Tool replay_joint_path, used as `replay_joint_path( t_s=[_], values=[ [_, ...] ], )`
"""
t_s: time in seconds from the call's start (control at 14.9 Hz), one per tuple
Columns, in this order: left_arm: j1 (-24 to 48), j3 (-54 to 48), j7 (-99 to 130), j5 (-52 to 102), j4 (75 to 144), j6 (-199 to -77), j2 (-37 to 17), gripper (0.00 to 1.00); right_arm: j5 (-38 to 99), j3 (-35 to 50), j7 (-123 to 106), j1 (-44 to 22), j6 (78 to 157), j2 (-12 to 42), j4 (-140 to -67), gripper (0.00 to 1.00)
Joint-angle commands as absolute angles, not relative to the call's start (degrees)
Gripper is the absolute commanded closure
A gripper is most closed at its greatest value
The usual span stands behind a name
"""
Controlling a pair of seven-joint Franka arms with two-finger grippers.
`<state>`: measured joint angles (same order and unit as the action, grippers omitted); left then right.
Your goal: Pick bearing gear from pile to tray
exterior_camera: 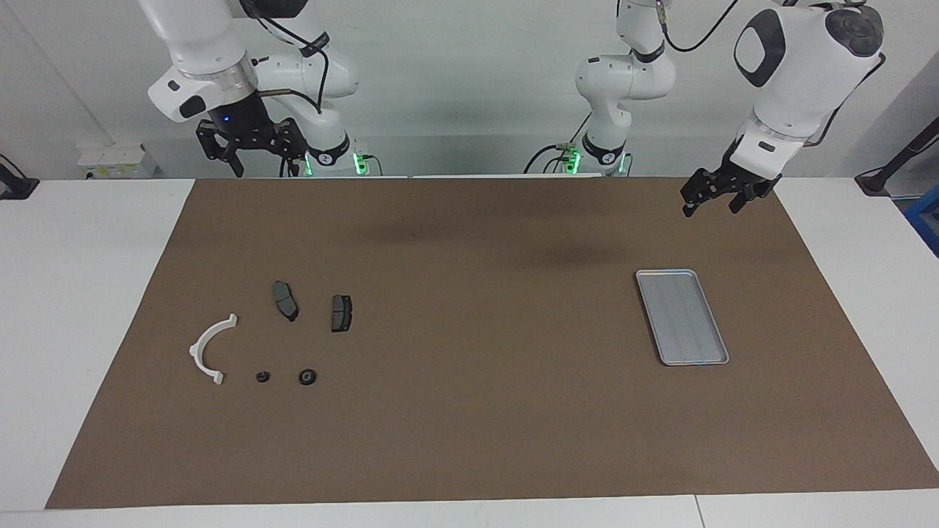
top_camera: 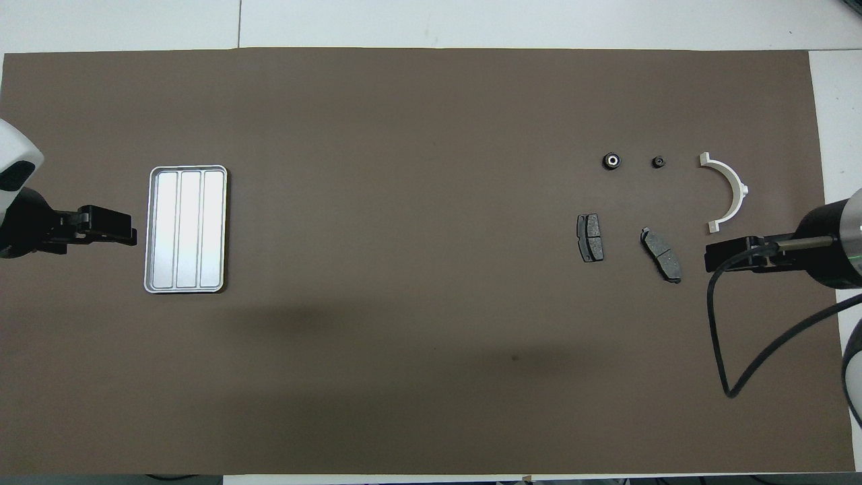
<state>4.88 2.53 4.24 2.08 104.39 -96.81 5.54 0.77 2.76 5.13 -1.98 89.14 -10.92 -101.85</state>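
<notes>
Bearing gear untouched; L gripper, R gripper open, empty.

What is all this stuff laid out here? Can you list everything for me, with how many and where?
Mat: one, brown, covering most of the white table.
Tray: one, silver-grey, empty, toward the left arm's end.
Curved bracket: one, white, toward the right arm's end.
Brake pads: two, dark grey, nearer to the robots than the bracket.
Small round parts: two, black, farther from the robots than the brake pads.
Left gripper: one, black, open, raised over the mat's edge near the tray.
Right gripper: one, black, open, raised over the mat near the bracket.
</notes>
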Motion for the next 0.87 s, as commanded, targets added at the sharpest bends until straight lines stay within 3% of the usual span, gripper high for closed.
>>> replay_joint_path(
  t_s=[0.0, 0.8],
  values=[
    [5.4, 3.2, 3.4, 2.7, 106.8, -98.0, 7.6, 0.00, 1.1, 2.7, 5.9, -1.8, 87.9, -11.5, -101.6, 0.00],
    [5.4, 3.2, 3.7, 2.7, 106.7, -99.1, 7.5, 0.00, 1.4, 2.4, 4.9, -1.1, 88.4, -12.1, -101.8, 0.00]
  ],
)
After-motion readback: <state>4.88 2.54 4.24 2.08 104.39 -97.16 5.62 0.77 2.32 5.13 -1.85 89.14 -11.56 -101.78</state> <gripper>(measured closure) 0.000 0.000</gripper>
